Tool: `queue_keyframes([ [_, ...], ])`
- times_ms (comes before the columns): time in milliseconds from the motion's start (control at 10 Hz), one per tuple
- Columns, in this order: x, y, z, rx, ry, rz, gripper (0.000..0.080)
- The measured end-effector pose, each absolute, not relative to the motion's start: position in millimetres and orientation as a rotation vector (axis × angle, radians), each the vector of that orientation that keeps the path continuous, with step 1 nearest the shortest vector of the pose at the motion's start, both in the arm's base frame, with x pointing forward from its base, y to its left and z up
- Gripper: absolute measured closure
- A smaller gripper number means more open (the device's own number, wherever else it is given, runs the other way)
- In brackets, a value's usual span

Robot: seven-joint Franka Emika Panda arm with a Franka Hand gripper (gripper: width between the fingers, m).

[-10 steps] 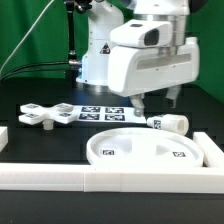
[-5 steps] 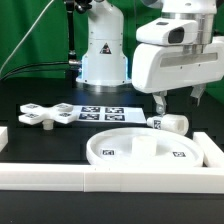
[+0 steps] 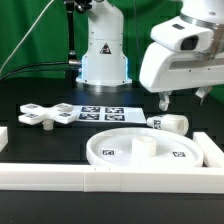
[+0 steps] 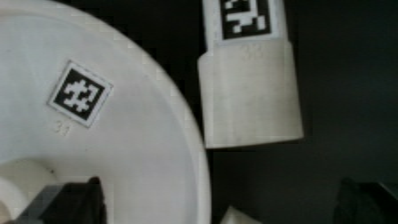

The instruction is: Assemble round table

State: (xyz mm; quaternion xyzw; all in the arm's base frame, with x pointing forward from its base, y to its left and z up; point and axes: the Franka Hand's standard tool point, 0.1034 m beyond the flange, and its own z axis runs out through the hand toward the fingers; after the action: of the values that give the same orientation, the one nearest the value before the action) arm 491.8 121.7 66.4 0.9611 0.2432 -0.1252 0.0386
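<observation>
The large rimmed round disc [image 3: 145, 150] lies flat on the black table near the front, with a small raised hub at its middle. It fills one side of the wrist view [image 4: 89, 110]. The short thick cylinder leg [image 3: 172, 123] lies on its side just behind the disc toward the exterior view's right; in the wrist view [image 4: 249, 95] it lies beside the disc's rim. The flat cross-shaped foot [image 3: 42, 115] lies at the exterior view's left. My gripper [image 3: 182, 100] hangs open and empty above the cylinder leg, its fingertips [image 4: 71, 200] wide apart.
The marker board [image 3: 100, 112] lies behind the disc in front of the robot base [image 3: 104, 55]. Long straight white bars [image 3: 100, 180] frame the front and the sides [image 3: 215, 150]. A green curtain stands behind.
My gripper has moved toward the exterior view's right and risen a little, from over the disc's back edge to above the cylinder leg. The parts have not moved.
</observation>
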Motion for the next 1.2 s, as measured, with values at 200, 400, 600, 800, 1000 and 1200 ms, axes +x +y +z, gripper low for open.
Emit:
queue_keyframes([
  [200,484,121,65.0,2.882,0.732,-0.622,0.015],
  [400,483,123,62.5,2.829,0.725,-0.779,0.015],
  [600,478,125,55.6,2.734,0.67,-0.88,0.015],
  [800,472,125,45.3,2.641,0.676,-1.04,0.015],
  [1000,467,125,36.9,2.586,0.665,-1.143,0.015],
  [1200,464,127,26.5,2.575,0.673,-1.166,0.015],
])
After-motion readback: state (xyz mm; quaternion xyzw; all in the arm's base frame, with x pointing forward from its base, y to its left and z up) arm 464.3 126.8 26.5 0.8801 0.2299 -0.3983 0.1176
